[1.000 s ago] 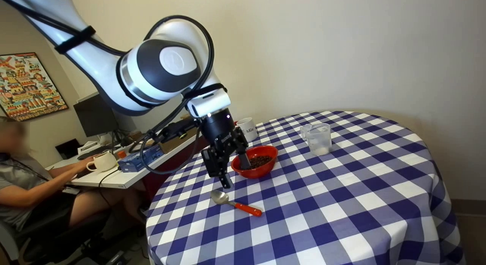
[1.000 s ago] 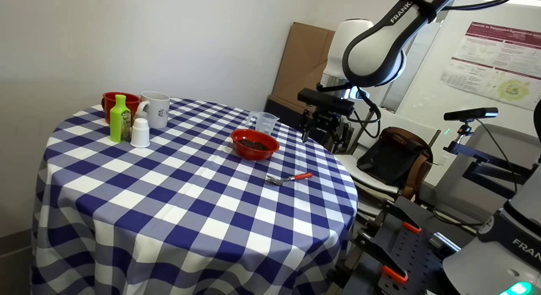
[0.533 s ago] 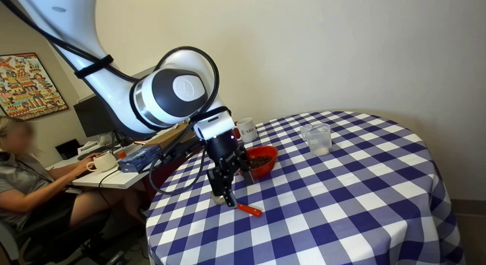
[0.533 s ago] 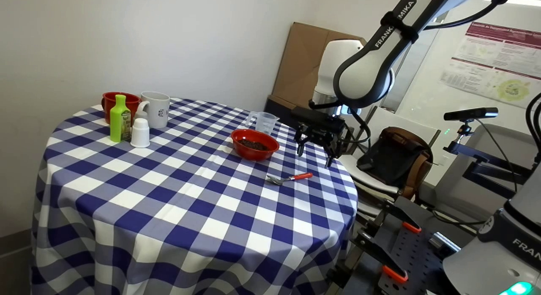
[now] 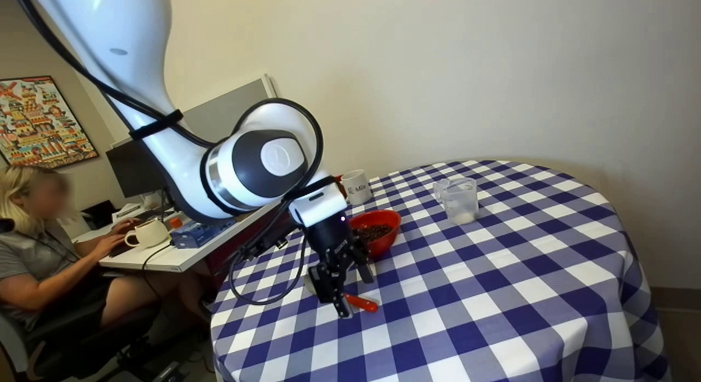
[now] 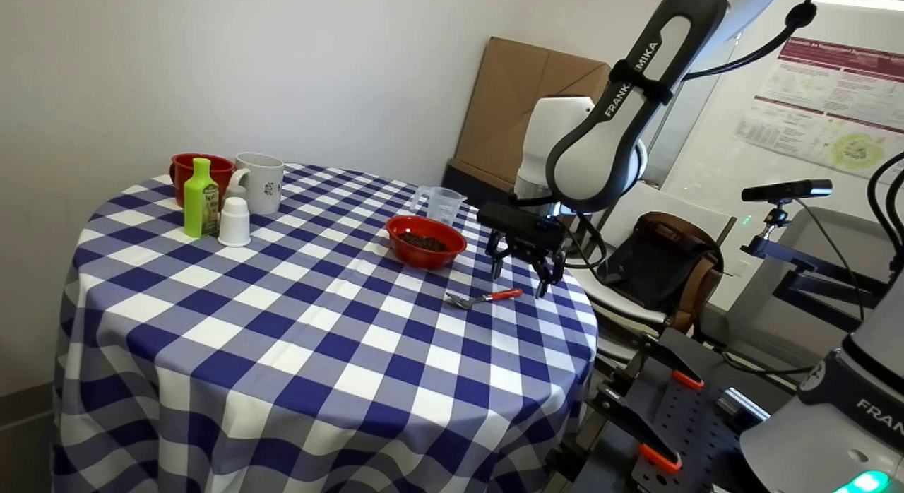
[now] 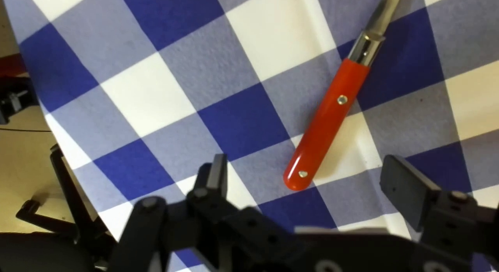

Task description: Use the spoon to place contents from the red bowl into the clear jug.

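The spoon (image 6: 504, 294), with an orange-red handle and grey metal scoop, lies on the checkered cloth in front of the red bowl. My gripper (image 5: 356, 294) is open and empty, low above the handle end, and hides part of the spoon (image 5: 363, 304). In the wrist view the spoon's handle (image 7: 326, 124) ends between the spread fingers (image 7: 304, 172), touching neither; its scoop is out of that view. The red bowl (image 6: 427, 256) holds small dark brown bits; it also shows behind the gripper (image 5: 386, 241). The clear jug (image 5: 460, 198) stands beyond the bowl, also seen in an exterior view (image 6: 445, 206).
A lime green bottle (image 6: 201, 203), a white cylindrical container (image 6: 234, 224), a white mug (image 6: 265, 186) and a red mug (image 6: 212, 169) stand together on the table. The round table's cloth edge (image 6: 590, 323) runs near the gripper. A person (image 5: 33, 245) sits at a desk.
My gripper has moved straight down toward the table, over the spoon's handle. Its fingers stay open. The spoon, bowl and jug have not moved.
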`<state>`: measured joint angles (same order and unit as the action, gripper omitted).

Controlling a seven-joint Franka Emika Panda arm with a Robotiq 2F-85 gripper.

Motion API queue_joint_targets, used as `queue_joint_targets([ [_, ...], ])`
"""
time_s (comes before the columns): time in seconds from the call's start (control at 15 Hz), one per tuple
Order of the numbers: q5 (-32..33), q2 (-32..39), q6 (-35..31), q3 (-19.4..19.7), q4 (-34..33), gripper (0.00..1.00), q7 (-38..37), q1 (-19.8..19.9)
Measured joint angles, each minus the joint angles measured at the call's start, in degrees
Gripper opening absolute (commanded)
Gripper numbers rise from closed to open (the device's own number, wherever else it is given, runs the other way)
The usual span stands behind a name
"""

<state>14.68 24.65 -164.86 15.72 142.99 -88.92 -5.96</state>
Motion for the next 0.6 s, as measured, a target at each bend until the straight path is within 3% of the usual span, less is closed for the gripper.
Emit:
queue_joint_targets([
  [0.6,-4.5,3.6,-2.0,3.0,-1.7,0.02,0.2,-4.5],
])
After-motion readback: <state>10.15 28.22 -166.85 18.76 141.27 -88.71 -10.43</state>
